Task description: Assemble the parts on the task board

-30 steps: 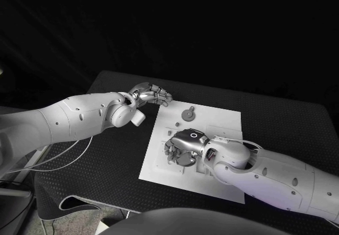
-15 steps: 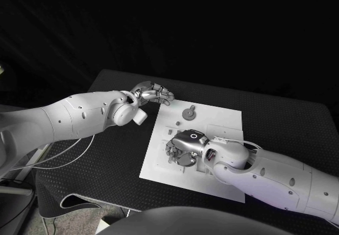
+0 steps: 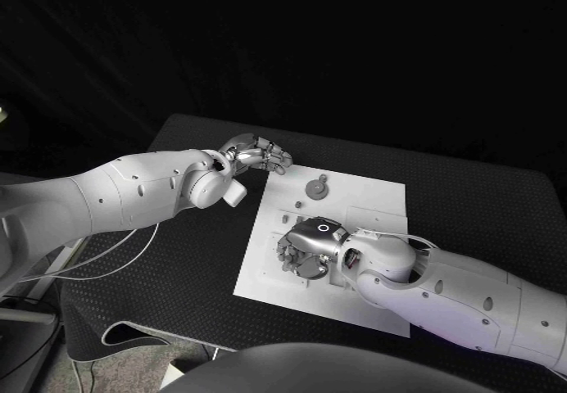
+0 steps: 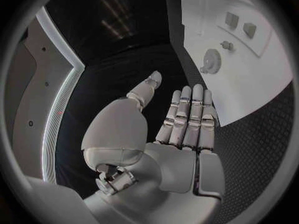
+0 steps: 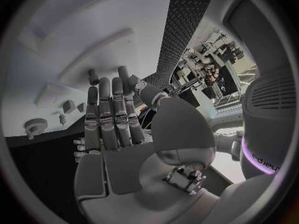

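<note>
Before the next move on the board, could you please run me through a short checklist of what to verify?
1. Left hand free: ok, fingers straight, nothing held in the left wrist view.
2. Right hand free: no, a small peg is between thumb and index finger in the right wrist view.
3. Task board flat on the table: ok.
4. Round gear-like part unobstructed: ok, neither hand touches it.
5. Parts under the right hand seated: cannot tell, the hand hides them.

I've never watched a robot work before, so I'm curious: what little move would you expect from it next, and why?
Probably the right hand should open its fingers to release the small peg. It hangs over the middle of the task board with the peg between thumb and index finger, while the left hand, holding nothing, waits past the board's far corner near the round gear-like part.
</note>
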Action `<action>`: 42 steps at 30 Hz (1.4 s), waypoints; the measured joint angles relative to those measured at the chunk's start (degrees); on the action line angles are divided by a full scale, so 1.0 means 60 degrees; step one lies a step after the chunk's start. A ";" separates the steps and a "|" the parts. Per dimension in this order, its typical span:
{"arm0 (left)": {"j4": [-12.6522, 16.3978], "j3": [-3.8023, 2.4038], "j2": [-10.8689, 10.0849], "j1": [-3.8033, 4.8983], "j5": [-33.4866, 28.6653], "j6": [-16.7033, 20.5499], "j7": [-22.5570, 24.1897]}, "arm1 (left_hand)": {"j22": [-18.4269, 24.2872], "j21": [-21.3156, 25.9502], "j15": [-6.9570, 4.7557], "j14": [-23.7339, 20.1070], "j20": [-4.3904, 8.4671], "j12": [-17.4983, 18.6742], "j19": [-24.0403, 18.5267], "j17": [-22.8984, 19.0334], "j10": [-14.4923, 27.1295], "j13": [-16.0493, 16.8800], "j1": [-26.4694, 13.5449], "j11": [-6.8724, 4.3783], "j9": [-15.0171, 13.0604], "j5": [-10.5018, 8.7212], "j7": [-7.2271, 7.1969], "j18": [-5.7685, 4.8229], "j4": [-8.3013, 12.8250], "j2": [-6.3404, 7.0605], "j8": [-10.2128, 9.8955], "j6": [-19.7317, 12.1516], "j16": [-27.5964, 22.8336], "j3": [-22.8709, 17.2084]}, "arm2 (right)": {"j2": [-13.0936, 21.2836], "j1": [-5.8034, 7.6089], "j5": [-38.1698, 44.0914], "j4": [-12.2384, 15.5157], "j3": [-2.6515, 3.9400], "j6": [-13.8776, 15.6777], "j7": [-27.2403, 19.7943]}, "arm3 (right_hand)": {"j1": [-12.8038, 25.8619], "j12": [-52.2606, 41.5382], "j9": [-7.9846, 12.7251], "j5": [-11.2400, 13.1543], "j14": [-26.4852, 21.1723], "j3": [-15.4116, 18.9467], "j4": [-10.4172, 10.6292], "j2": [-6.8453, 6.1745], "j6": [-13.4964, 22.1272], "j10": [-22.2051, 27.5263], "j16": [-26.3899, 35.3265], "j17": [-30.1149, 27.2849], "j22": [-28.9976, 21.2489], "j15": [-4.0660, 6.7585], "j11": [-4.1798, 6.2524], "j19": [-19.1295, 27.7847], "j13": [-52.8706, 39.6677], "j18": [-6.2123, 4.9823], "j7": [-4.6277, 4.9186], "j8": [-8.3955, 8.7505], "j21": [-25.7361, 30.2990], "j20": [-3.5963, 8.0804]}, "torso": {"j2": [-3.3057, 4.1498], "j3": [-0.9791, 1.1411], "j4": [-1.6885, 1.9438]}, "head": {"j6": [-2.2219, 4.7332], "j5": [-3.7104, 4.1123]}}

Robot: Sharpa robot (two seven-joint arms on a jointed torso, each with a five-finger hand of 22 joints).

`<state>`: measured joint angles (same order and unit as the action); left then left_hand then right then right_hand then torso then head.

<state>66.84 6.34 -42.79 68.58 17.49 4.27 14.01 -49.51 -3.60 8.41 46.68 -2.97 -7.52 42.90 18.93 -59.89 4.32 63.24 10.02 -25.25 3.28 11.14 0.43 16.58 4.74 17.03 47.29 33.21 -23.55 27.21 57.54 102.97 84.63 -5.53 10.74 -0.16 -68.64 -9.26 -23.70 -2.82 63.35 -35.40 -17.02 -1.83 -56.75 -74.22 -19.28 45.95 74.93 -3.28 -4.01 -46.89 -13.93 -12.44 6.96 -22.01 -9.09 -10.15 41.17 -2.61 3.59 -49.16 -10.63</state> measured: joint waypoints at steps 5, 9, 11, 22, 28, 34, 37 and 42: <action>-0.0003 0.0000 0.0000 0.0000 -0.0001 0.0000 -0.0002 | 0.0008 0.0000 0.0000 0.0000 0.0000 0.0000 0.0000 0.0000 0.0000 0.0000 0.0000 0.0000 0.0009 0.0000 0.0000 0.0001 0.0000 0.0000 0.0000 0.0000 -0.0033 0.0000 | -0.0037 -0.0005 0.0006 -0.0053 -0.0023 -0.0017 -0.0006 | 0.0000 0.0000 0.0000 0.0000 0.0000 0.0007 -0.0007 0.0000 0.0006 0.0000 0.0000 0.0009 -0.0001 0.0000 0.0000 0.0000 0.0001 0.0000 0.0003 -0.0018 0.0000 0.0000 | -0.0001 -0.0003 0.0004 | -0.0018 -0.0015; -0.0003 0.0000 0.0000 0.0000 -0.0001 -0.0001 -0.0004 | 0.0008 0.0000 0.0000 0.0000 0.0000 0.0000 0.0000 0.0010 0.0000 -0.0004 0.0000 0.0000 0.0008 0.0000 0.0000 0.0000 0.0000 0.0000 0.0000 0.0000 -0.0033 0.0000 | -0.0078 -0.0012 0.0025 -0.0135 -0.0052 -0.0014 -0.0004 | 0.0000 0.0000 0.0000 0.0000 0.0000 0.0010 -0.0010 -0.0001 0.0011 -0.0001 0.0000 0.0009 -0.0001 0.0000 -0.0001 0.0000 0.0001 -0.0001 0.0007 -0.0018 0.0000 0.0000 | -0.0001 -0.0006 0.0004 | -0.0021 -0.0016; -0.0003 0.0000 0.0001 0.0000 -0.0001 -0.0001 -0.0006 | 0.0008 0.0000 0.0000 0.0000 0.0000 0.0000 0.0000 0.0010 0.0000 -0.0008 0.0000 0.0000 0.0009 0.0000 0.0000 0.0001 0.0000 0.0000 0.0000 0.0000 -0.0033 0.0000 | -0.0104 -0.0020 0.0040 -0.0166 -0.0065 -0.0010 -0.0001 | 0.0000 0.0000 0.0000 0.0000 0.0000 0.0010 -0.0010 0.0000 0.0012 -0.0001 0.0000 0.0009 -0.0001 0.0000 -0.0001 0.0000 0.0001 0.0000 0.0008 -0.0018 0.0000 0.0000 | -0.0001 -0.0007 0.0004 | -0.0021 -0.0016; -0.0013 0.0000 0.0011 0.0000 -0.0002 -0.0003 -0.0009 | 0.0017 0.0000 0.0000 0.0000 0.0000 0.0000 0.0000 0.0018 0.0000 -0.0008 0.0000 0.0000 0.0008 0.0000 0.0000 0.0001 -0.0025 0.0000 0.0000 0.0000 -0.0033 0.0025 | -0.0189 -0.0041 0.0183 -0.0229 -0.0134 0.0011 0.0057 | 0.0001 0.0036 0.0003 0.0000 0.0000 0.0038 0.0018 -0.0001 0.0001 -0.0001 0.0000 0.0008 -0.0002 0.0000 -0.0002 0.0000 -0.0012 0.0000 -0.0033 -0.0017 0.0000 0.0000 | -0.0005 -0.0008 0.0005 | -0.0047 -0.0021; -0.0013 0.0001 0.0003 0.0000 -0.0003 -0.0003 -0.0014 | 0.0016 0.0000 0.0000 0.0000 0.0000 0.0000 0.0000 0.0018 0.0000 -0.0008 0.0000 0.0000 0.0008 0.0000 0.0000 0.0001 -0.0025 0.0000 0.0000 0.0000 -0.0033 0.0025 | -0.0189 -0.0040 0.0213 -0.0223 -0.0151 0.0012 0.0070 | 0.0058 0.0090 0.0006 0.0000 -0.0042 0.0122 0.0018 -0.0121 0.0001 0.0019 0.0068 0.0017 -0.0002 -0.0041 -0.0023 0.0022 -0.0013 -0.0001 -0.0035 -0.0014 0.0007 -0.0021 | -0.0005 -0.0008 0.0000 | -0.0050 -0.0022; -0.0008 0.0001 0.0000 0.0000 -0.0003 -0.0006 -0.0023 | 0.0026 0.0000 0.0025 -0.0025 0.0000 0.0000 0.0000 0.0028 0.0000 -0.0007 -0.0003 0.0000 0.0007 0.0000 0.0000 0.0000 -0.0025 -0.0003 0.0000 0.0000 -0.0033 0.0025 | -0.0159 -0.0061 0.0065 -0.0264 -0.0205 0.0175 0.0093 | 0.0501 0.0663 0.0186 -0.0003 -0.0966 0.0481 0.0078 -0.1050 0.0770 0.0932 0.0674 -0.0144 -0.0003 -0.0510 -0.0442 0.1089 0.0168 0.0187 0.0363 0.0493 0.0539 -0.0197 | -0.0005 -0.0009 -0.0005 | -0.0048 -0.0022; -0.0008 0.0001 0.0000 0.0000 -0.0004 -0.0007 -0.0028 | 0.0032 0.0000 0.0035 -0.0035 0.0000 0.0000 0.0000 0.0027 0.0000 -0.0007 -0.0035 0.0000 0.0007 0.0000 0.0000 0.0000 0.0001 -0.0035 0.0000 0.0000 -0.0033 0.0052 | -0.0143 -0.0065 -0.0025 -0.0280 -0.0205 0.0329 0.0126 | 0.0702 0.0899 0.0279 -0.0003 -0.1619 0.0747 0.0089 -0.1282 0.1102 0.1547 0.1011 -0.0227 -0.0003 -0.0822 -0.0738 0.1799 0.0326 0.0384 0.0484 0.0683 0.0767 -0.0248 | -0.0004 -0.0006 -0.0005 | -0.0047 -0.0022; -0.0011 0.0002 0.0000 0.0000 -0.0004 -0.0010 -0.0034 | 0.0036 0.0000 0.0035 -0.0035 -0.0007 0.0000 -0.0006 0.0035 0.0000 -0.0007 -0.0035 0.0000 0.0007 0.0000 0.0000 0.0000 0.0002 -0.0035 0.0000 0.0000 -0.0070 0.0052 | -0.0113 -0.0063 -0.0158 -0.0273 -0.0203 0.0567 0.0141 | 0.0792 0.0915 0.0330 -0.0003 -0.1982 0.0880 0.0149 -0.1445 0.1271 0.1882 0.1154 -0.0236 -0.0003 -0.1022 -0.0879 0.2203 0.0434 0.0525 0.0487 0.0730 0.0794 -0.0256 | -0.0005 -0.0003 -0.0005 | -0.0045 -0.0009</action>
<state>66.78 6.35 -42.79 68.58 17.46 4.21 13.81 -49.29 -3.60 8.62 46.48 -3.01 -7.52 42.87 19.14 -59.89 4.28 63.03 10.02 -25.21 3.28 11.14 0.43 16.59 4.53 17.03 47.29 32.79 -23.24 26.53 57.16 102.02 82.99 -6.75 14.14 0.68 -63.89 -3.76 -21.72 -2.84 51.46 -30.13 -16.12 -10.50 -49.12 -62.93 -12.36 44.54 74.92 -9.41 -9.28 -33.68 -11.33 -9.29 9.88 -17.63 -4.32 -11.68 41.14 -2.63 3.56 -49.43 -10.69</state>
